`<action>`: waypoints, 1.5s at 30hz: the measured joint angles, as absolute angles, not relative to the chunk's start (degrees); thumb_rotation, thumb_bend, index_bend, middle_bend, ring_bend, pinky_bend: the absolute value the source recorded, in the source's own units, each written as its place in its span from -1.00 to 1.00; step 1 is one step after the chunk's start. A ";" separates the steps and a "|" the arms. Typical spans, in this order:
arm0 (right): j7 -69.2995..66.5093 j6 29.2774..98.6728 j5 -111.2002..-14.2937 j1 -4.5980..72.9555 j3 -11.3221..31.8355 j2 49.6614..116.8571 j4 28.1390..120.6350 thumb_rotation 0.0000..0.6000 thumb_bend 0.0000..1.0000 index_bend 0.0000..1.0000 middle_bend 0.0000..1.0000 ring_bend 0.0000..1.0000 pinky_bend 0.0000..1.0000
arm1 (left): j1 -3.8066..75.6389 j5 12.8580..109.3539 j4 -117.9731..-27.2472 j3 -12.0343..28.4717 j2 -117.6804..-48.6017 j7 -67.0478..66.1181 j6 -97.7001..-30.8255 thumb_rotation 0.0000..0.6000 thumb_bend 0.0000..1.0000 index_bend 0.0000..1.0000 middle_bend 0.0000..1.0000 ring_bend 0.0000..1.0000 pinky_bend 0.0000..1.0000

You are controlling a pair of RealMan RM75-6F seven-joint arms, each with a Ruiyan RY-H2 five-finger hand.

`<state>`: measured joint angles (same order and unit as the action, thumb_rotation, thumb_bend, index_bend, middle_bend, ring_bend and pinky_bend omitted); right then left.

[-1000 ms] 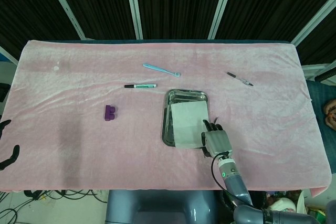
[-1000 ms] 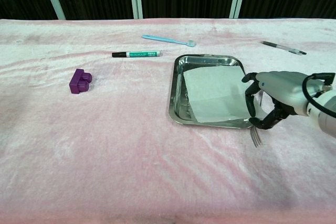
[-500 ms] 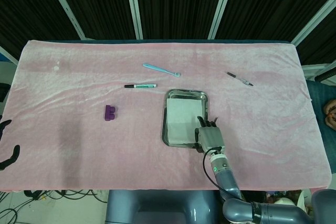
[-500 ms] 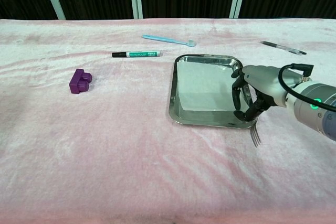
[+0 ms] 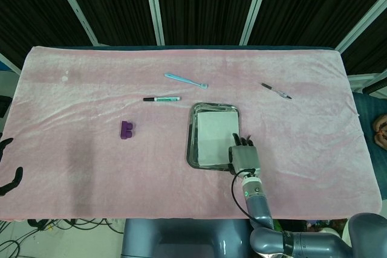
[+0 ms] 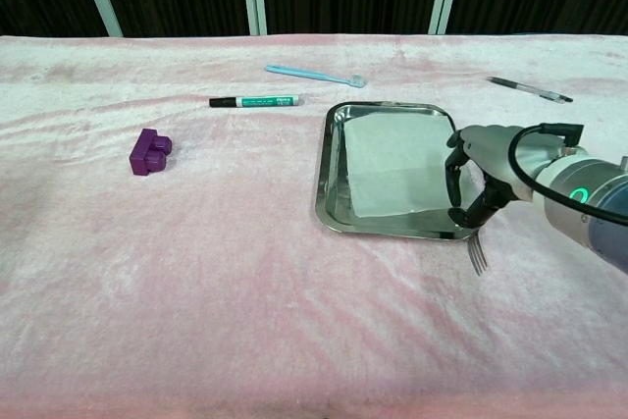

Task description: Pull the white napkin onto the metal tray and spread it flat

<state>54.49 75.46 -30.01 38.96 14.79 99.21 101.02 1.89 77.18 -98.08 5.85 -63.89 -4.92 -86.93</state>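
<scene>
right robot hand [image 5: 243, 157]: sits at the near right corner of the metal tray, fingers curled down over the rim; in the chest view [image 6: 481, 176] the dark fingertips [image 6: 456, 215] reach the napkin's near right edge, but whether they pinch it or only press on it cannot be told.
left robot hand [image 5: 7, 176]: only dark fingertips show at the far left border of the head view, off the desk, well apart from the right robot hand; released or clenched cannot be told.
white napkin [image 5: 214, 140]: lies inside the tray, just left of and beyond the right robot hand, covering most of the tray floor, largely flat.
metal tray [image 6: 331, 172]: rectangular, shiny, directly left of the right robot hand; bare steel shows along its left side.
fork [image 6: 478, 257]: tines on the cloth just nearer than the right robot hand.
desk [image 5: 91, 167]: covered in pink cloth.
green marker [image 5: 161, 98]: beyond the tray, far left of the right robot hand.
blue toothbrush [image 5: 185, 80]: beyond the marker.
purple block [image 5: 126, 129]: well left of the tray.
pen [image 5: 276, 91]: well beyond the right robot hand, to its right.
</scene>
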 measured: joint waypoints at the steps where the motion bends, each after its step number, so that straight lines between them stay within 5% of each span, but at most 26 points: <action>1: 54.90 75.96 -29.46 39.20 14.84 99.38 101.12 1.00 -0.23 0.60 -0.85 -0.71 -0.67 | 1.91 77.20 -98.08 5.84 -63.90 -4.96 -86.90 1.00 -0.21 -0.70 -0.91 -1.00 -1.00; 45: 54.16 79.05 -24.47 42.67 16.70 102.59 98.20 1.00 -0.22 0.62 -0.85 -0.71 -0.67 | 1.96 77.35 -98.07 5.76 -63.84 -4.72 -86.87 1.00 -0.21 -0.70 -0.91 -1.00 -1.00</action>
